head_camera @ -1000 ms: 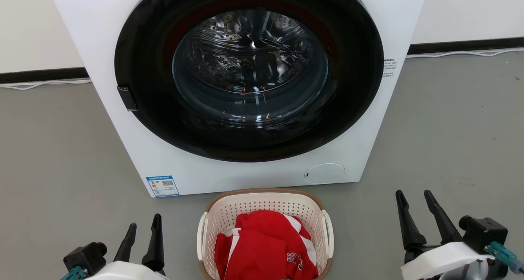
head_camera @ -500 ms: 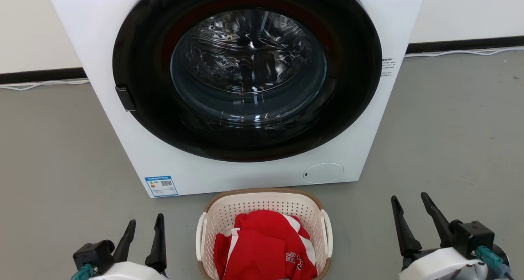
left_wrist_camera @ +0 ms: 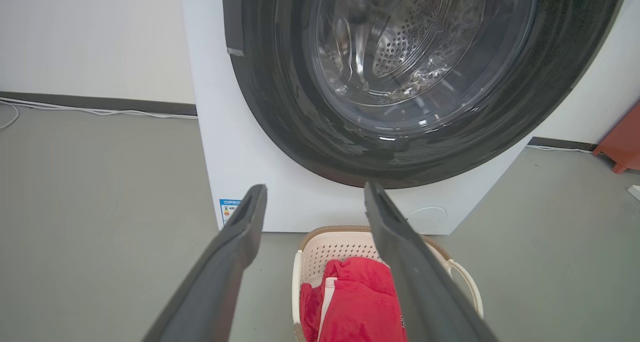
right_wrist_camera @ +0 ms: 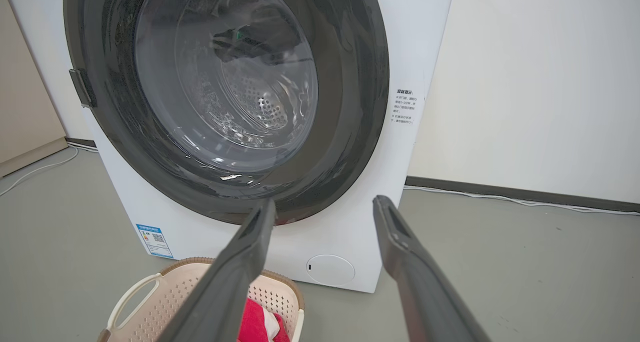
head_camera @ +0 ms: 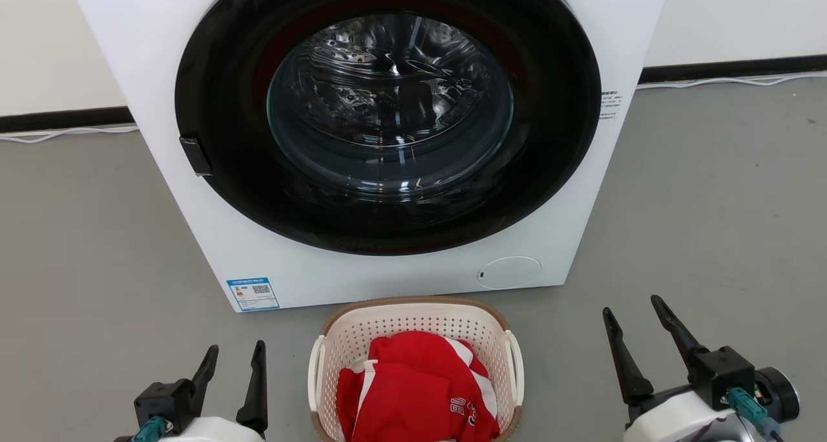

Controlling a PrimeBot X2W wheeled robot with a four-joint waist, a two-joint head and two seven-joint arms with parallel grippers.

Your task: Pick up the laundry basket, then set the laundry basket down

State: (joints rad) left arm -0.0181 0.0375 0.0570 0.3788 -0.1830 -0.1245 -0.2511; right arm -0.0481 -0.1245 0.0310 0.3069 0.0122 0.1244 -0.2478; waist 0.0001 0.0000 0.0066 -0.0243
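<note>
Two pairs of dark fingers are held spread, and nothing is gripped in either. The left gripper (head_camera: 236, 346) is seen at the near left of the head view, its jaws parted by a moderate gap. The right gripper (head_camera: 631, 305) is seen at the near right, its jaws parted just as wide and leaning to the left. Neither is touching anything.

Between the two, and apart from both, the laundry basket (head_camera: 400, 322) is set on the grey floor (head_camera: 84, 235), just in front of the washer (head_camera: 362, 280). Whether basket and washer touch cannot be told. A red garment (head_camera: 413, 390) with white stripes is heaped inside the basket. The left handle (head_camera: 316, 371) and the right handle (head_camera: 517, 368) are seen standing out from the sides of the basket. Its near end is cut off by the bottom edge of the head view.

In the left wrist view the basket is shown low between the fingers, its right part crossed by the right finger. In the right wrist view it is shown at the lower left, partly behind the left finger.

The washer's front is taken up by a round dark door (head_camera: 555, 170), and the steel drum (head_camera: 391, 80) is seen through its glass. A blue label (head_camera: 252, 293) is stuck at the lower left and a round cap (head_camera: 509, 272) is set at the lower right.

A printed notice (right_wrist_camera: 407, 107) on the washer's right side is shown plainly by the right wrist view. An orange-red object (left_wrist_camera: 622, 144) at the far right, by the wall, is shown by the left wrist view. A white cable (head_camera: 64, 132) is laid along the dark skirting (head_camera: 64, 117).
</note>
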